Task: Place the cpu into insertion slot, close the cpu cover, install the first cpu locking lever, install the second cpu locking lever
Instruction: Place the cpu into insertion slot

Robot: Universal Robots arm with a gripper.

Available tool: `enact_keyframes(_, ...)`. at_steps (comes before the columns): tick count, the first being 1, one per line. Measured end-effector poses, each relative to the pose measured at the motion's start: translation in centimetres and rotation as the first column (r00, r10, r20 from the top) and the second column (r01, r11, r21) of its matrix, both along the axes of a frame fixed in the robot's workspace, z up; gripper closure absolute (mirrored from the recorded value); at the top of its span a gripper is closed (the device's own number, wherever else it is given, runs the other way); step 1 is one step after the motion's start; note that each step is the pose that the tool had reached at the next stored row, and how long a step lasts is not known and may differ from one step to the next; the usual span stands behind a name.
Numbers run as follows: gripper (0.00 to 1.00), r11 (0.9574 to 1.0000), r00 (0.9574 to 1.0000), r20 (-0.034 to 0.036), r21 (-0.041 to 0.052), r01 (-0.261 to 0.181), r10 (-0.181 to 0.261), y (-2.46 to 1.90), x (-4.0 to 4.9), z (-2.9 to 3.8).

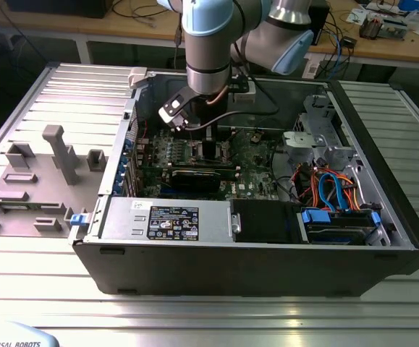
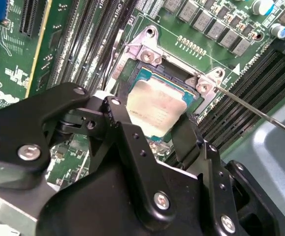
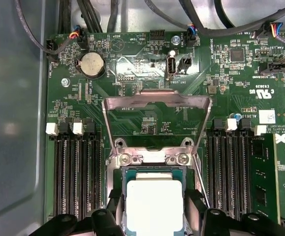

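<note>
- In the exterior view, the end effector (image 1: 210,144) reaches deep into the open computer case (image 1: 267,267), which lies on the table (image 1: 195,318). The arm's wrist covers the slot here, so the cpu cannot be made out. A black cable (image 1: 263,108) runs close to the arm, and I think it could catch if the wrist turns.
- In the second wrist view, the end effector (image 2: 149,115) looks clamped on the cpu (image 2: 157,103), with one finger (image 2: 116,115) at each of two opposite edges. The cpu lies in, or just over, the slot (image 2: 142,51). The black fingers hide its near edge, so I cannot tell if it sits flat. If it is tilted or shifted, pressing down could bend the contacts beneath it. A thin lever (image 2: 260,113) sticks out just beside the slot and a finger could knock it.
- In the first wrist view, the cover (image 3: 157,101) stands open on the hinge side of the slot (image 3: 152,158). The cpu (image 3: 154,204) is cut off by the picture edge. A bump could drop the cover onto the fingers (image 3: 113,211). The levers are too thin here to follow.
</note>
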State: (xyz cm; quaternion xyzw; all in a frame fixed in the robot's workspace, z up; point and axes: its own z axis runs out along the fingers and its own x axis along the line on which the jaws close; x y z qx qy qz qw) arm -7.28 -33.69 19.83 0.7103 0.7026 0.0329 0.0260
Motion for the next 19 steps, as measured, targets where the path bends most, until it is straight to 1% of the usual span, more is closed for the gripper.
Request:
enact_keyframes(3,0.39,1.0000,1.0000,-0.0035,-0.0001,0.000,0.000,0.00,0.01,0.53)
enact_keyframes(6,0.39,1.0000,0.9999,-0.0116,0.0000,0.000,0.000,0.00,0.03,1.40)
enact_keyframes(7,0.47,1.0000,0.9998,-0.0208,0.0000,0.000,0.000,0.00,0.06,1.95)
enact_keyframes(8,0.47,1.0000,0.9997,-0.0257,0.0000,0.000,0.000,0.00,0.09,2.17)
enact_keyframes(9,0.47,1.0000,0.9996,-0.0297,0.0000,0.000,0.000,0.00,0.11,2.34)
enact_keyframes(12,0.65,1.0000,0.9992,-0.0391,0.0002,0.000,0.000,0.00,0.22,2.54)
enact_keyframes(15,0.83,1.0000,0.9992,-0.0402,-0.0001,0.000,0.000,0.00,0.22,2.55)
enact_keyframes(16,0.83,1.0000,0.9992,-0.0402,0.0000,0.000,0.000,0.00,0.22,2.55)
enact_keyframes(17,0.89,1.0000,0.9992,-0.0402,0.0000,0.000,0.000,0.00,0.23,2.55)
enact_keyframes(19,0.89,1.0000,0.9992,-0.0404,0.0000,0.000,0.000,0.00,0.23,2.55)
